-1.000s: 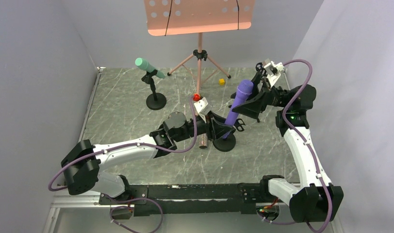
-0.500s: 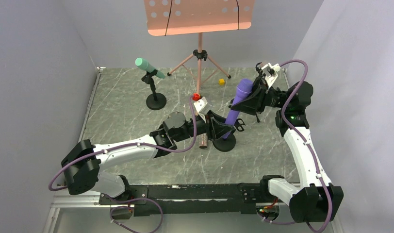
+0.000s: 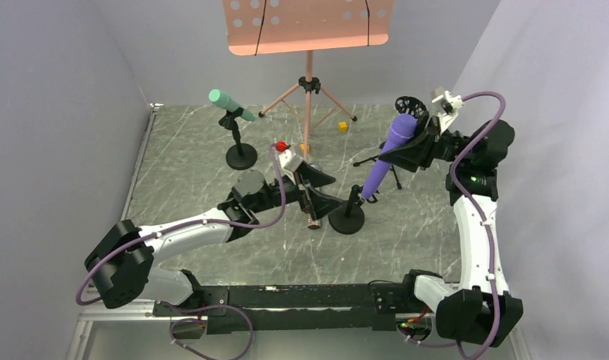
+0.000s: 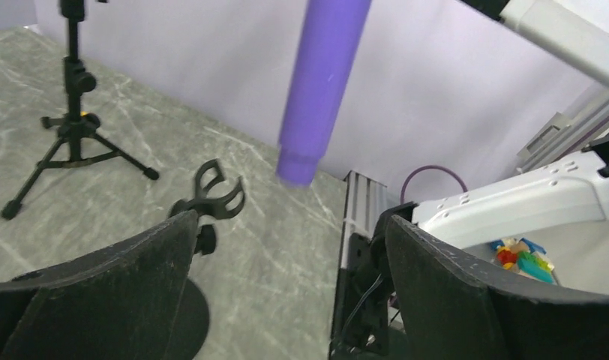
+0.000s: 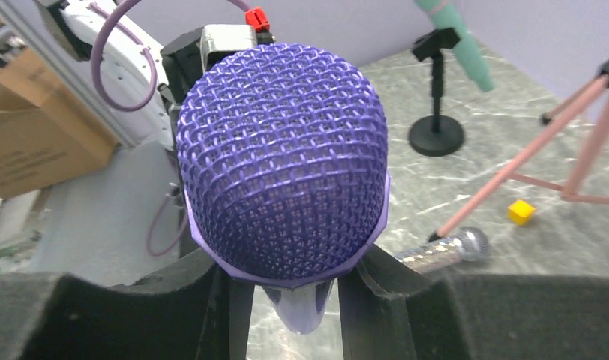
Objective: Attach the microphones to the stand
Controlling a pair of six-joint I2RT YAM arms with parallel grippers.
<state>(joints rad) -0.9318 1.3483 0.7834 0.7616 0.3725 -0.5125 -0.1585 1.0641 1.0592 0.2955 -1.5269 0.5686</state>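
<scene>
The purple microphone (image 3: 386, 154) hangs tilted in the air with my right gripper (image 3: 415, 145) shut on its body just under the mesh head (image 5: 283, 157). Its lower end (image 4: 298, 169) sits above and right of the empty clip (image 4: 211, 196) of the round-base stand (image 3: 346, 219). My left gripper (image 3: 328, 189) stands open beside that stand, left of its post, holding nothing. The mint-green microphone (image 3: 230, 105) sits in its own stand (image 3: 241, 156) at the back left. The glittery microphone (image 5: 444, 251) lies on the table by the left gripper (image 4: 290, 225).
A pink music stand (image 3: 309, 30) rises at the back, its tripod legs (image 5: 526, 172) spread on the table. A small black tripod stand (image 4: 73, 135) is at the back right. A yellow cube (image 3: 343, 126) lies near the pink legs. Grey walls close both sides.
The left gripper opened, let go of the purple microphone's lower end and drew back to the left. The right arm carried the purple microphone slightly to the right, away from the clip.
</scene>
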